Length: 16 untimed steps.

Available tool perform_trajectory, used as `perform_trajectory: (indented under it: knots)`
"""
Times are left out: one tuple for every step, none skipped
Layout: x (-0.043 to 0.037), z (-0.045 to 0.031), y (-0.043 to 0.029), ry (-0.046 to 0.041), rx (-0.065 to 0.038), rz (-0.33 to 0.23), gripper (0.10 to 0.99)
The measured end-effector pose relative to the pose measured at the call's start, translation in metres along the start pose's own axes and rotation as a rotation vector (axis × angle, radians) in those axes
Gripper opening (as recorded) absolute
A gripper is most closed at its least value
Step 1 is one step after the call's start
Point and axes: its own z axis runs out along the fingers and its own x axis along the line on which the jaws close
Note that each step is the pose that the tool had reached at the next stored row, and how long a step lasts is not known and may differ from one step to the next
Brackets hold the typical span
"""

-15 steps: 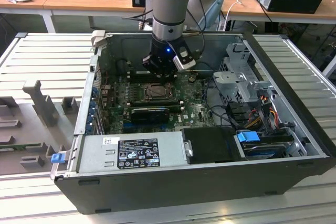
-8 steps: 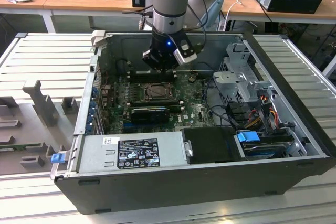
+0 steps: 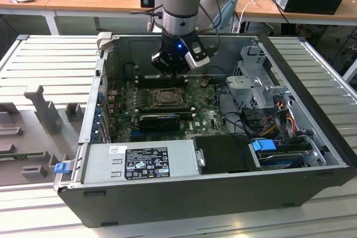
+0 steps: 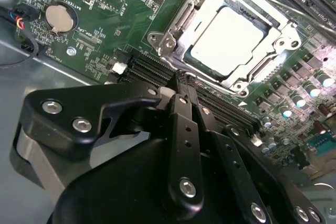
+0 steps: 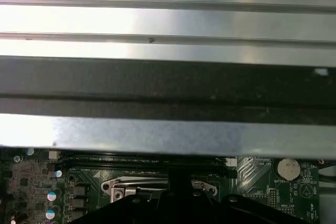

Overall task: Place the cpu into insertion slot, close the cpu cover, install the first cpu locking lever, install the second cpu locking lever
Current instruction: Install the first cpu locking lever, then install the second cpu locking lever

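In the exterior view, the gripper (image 3: 174,66) hangs inside the open computer case (image 3: 312,154), above the far edge of the green motherboard (image 3: 206,118). The insertion slot (image 3: 165,97) lies just in front of and below it, near the board's middle.

In the second wrist view, the cpu (image 4: 227,41) sits seated in the insertion slot (image 4: 265,22), its pale face bright, with the silvery cpu cover (image 4: 181,27) framing it. The gripper's black fingers (image 4: 185,124) appear pressed together, holding nothing, their tips just short of the socket's near edge, over the black ram slots (image 4: 149,69).

In the first wrist view, the case wall (image 5: 168,90) crosses the picture; the cpu cover's rim (image 5: 126,186) peeks out past the gripper body.
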Motion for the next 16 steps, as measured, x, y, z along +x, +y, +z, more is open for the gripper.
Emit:
perform_trajectory:
  knots:
    - [0.0000,-0.0001,-0.0006,0.0000,0.000,0.000,0.106]
    - [0.0000,-0.0002,-0.0018,0.0000,0.000,0.000,0.106]
    - [0.0000,-0.0002,-0.0024,0.0000,0.000,0.000,0.106]
    - [0.0000,-0.0003,-0.0029,0.0000,0.000,0.000,0.106]
    - [0.0000,-0.0004,-0.0034,0.0000,0.000,0.000,0.106]
    - [0.0000,-0.0004,-0.0039,0.0000,0.000,0.000,0.106]
    - [0.0000,-0.0005,-0.0044,0.0000,0.000,0.000,0.106]
    - [0.0000,-0.0005,-0.0048,0.0000,0.000,0.000,0.106]
    - [0.0001,-0.0006,-0.0057,0.0001,0.000,0.000,0.106]
    - [0.0001,-0.0007,-0.0068,0.0000,0.000,0.000,0.106]
    - [0.0001,-0.0008,-0.0077,0.0000,0.000,0.000,0.106]
    - [0.0001,-0.0010,-0.0099,0.0000,0.000,0.000,0.106]
    - [0.0001,-0.0012,-0.0110,0.0000,0.000,0.000,0.106]
    - [0.0002,-0.0012,-0.0117,0.0000,0.000,0.000,0.106]
    - [0.0002,-0.0013,-0.0121,0.0000,0.000,0.000,0.106]
    - [0.0002,-0.0014,-0.0127,0.0001,0.000,0.000,0.106]
